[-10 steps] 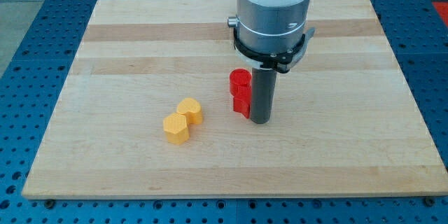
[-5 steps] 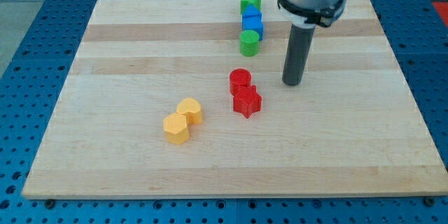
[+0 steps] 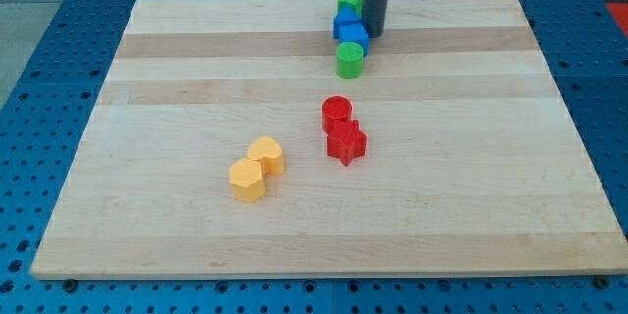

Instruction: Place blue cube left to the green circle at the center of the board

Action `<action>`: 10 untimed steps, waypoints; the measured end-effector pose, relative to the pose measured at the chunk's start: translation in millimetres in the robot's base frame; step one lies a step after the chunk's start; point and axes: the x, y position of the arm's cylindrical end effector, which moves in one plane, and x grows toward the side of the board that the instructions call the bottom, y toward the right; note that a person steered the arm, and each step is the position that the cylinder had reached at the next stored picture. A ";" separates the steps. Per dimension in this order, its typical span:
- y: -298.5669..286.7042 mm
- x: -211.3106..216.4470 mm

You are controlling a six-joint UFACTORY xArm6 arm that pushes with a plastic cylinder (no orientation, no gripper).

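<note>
The blue cube (image 3: 350,31) sits near the view's top centre of the wooden board (image 3: 196,78). The green circle (image 3: 349,60) touches it just below. A green star-shaped block (image 3: 348,1) stands just above the blue cube. My tip (image 3: 375,35) is down on the board right against the blue cube's right side, a little above and to the right of the green circle.
A red cylinder (image 3: 337,113) and a red star block (image 3: 345,142) touch near the board's middle. Two yellow blocks, a heart (image 3: 266,155) and a hexagon (image 3: 246,180), lie together at the lower left of centre.
The rod has moved from beside the red blocks up toward the view's top and now stands against the blue cube's right side. The blue triangle block has shifted a little to the left; the other blocks have not visibly moved.
</note>
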 end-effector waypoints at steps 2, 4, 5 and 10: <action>-51.1 -10.4; -18.8 -10.4; -9.2 -10.4; -46.0 37.7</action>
